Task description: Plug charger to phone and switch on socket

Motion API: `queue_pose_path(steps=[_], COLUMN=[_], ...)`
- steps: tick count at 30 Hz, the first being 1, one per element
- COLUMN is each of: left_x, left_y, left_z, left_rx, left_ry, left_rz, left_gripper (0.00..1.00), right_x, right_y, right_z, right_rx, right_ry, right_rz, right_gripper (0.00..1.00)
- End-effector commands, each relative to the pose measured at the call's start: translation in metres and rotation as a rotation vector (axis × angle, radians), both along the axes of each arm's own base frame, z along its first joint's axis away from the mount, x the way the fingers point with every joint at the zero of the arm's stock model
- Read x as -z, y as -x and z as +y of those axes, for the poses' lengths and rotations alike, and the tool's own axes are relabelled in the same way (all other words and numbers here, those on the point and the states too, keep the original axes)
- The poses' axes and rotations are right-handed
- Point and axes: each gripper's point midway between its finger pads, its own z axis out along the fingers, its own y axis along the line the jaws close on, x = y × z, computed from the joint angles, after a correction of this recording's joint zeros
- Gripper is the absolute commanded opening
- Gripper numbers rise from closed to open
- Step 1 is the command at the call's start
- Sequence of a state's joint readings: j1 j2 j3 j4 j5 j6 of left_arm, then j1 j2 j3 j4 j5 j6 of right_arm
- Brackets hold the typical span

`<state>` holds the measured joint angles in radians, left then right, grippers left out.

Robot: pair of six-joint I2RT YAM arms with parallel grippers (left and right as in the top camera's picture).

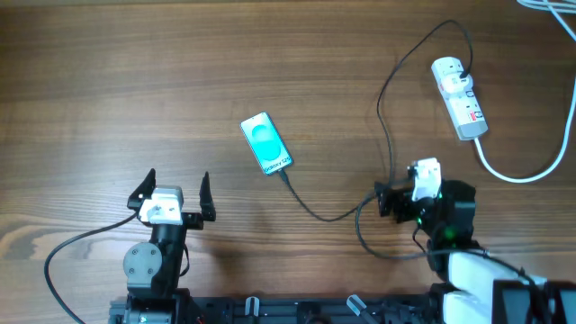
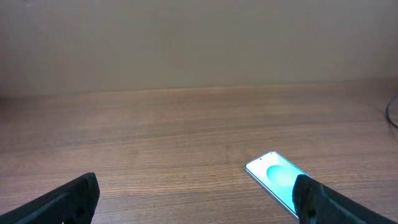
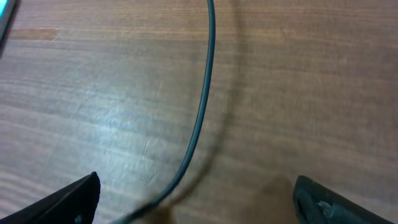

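The phone (image 1: 266, 144) lies face up, turquoise, at mid-table; it also shows in the left wrist view as the phone (image 2: 273, 177), partly behind my right finger (image 2: 336, 202). The charger (image 1: 389, 126), a thin black cable, runs from the phone's near end past my right gripper and up to the socket (image 1: 460, 97), a white power strip at the back right. Whether its tip sits in the phone I cannot tell. My left gripper (image 1: 175, 186) (image 2: 196, 205) stands open and empty, left of the phone. My right gripper (image 1: 383, 200) (image 3: 196, 202) is open, with the charger (image 3: 202, 106) passing between its fingers.
A thick white cord (image 1: 526, 171) curves from the socket toward the right edge. Another white cable (image 1: 551, 9) crosses the far right corner. Bare wooden table (image 1: 108, 90) stretches to the left and back.
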<state>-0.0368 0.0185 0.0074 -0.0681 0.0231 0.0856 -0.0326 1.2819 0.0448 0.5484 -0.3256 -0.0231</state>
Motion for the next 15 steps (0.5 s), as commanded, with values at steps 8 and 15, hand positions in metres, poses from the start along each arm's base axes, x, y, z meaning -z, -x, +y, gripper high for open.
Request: queue_pose_path(steps=[8, 15], left_x=[0.002, 0.002], left_y=[0.000, 0.000], left_z=[0.004, 0.004], left_rx=[-0.019, -0.019], left_ry=[-0.016, -0.016], left_rz=[0.003, 0.003], left_gripper=[1.00, 1.00], right_x=[-0.035, -0.073], right_y=[0.019, 0.021], right_z=[0.004, 0.005], right_rx=[-0.050, -0.093], right_ry=[0.040, 0.106], right_rz=[-0.118, -0.296], right_gripper=[1.00, 1.00])
